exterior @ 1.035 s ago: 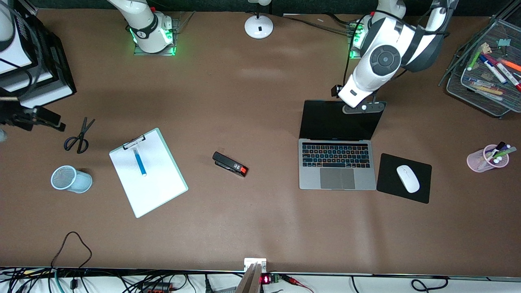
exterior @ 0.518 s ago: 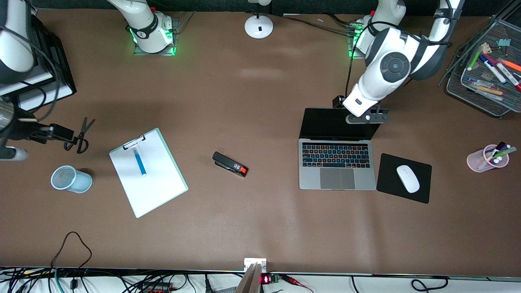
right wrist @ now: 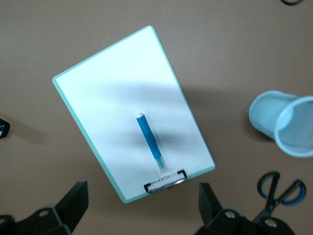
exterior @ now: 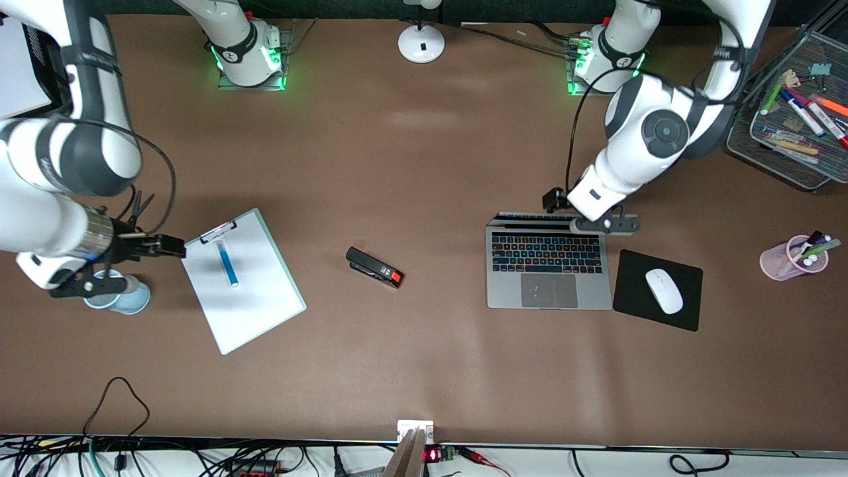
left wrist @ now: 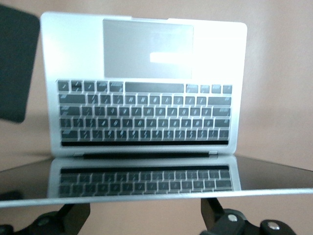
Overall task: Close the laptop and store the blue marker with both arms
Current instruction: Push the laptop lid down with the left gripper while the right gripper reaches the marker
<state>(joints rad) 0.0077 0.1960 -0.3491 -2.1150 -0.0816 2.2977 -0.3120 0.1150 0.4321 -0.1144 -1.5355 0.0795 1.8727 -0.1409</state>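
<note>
- Left gripper [exterior: 599,223] sitting at the top edge of the laptop [exterior: 548,271] lid, fingers [left wrist: 218,218] spread wide and not clamping anything, just riding the rim.
- Lid showing only as a thin strip above the keyboard from the front camera, so probably about upright. Wrist view is catching the keys mirrored in the glass, so not shut yet.
- Laptop itself lying toward the left arm's end of the table, right beside the black mouse pad [exterior: 629,298].
- Guessing the closing push is heading from the hinge side down toward the front camera, with the base lying flat.
- Right gripper [exterior: 89,286] hanging over the pale-blue mesh cup [exterior: 129,298], fingers [right wrist: 73,200] wide apart, carrying nothing.
- Blue marker [exterior: 227,262] lying on the white clipboard [exterior: 258,311], close to the clip end, untouched.
- The bit that matters: marker sitting from the right gripper toward the left arm's end of the table, so needing a sideways shift over the clipboard before dropping.
- Long axis running roughly along the clipboard's length, from the clip toward the front camera.
- In the right wrist view, pointing toward the gap between the fingers, so looking lined up for closing across the narrow body.
- Right arm being way nearer the marker, left arm busy with the lid.
</note>
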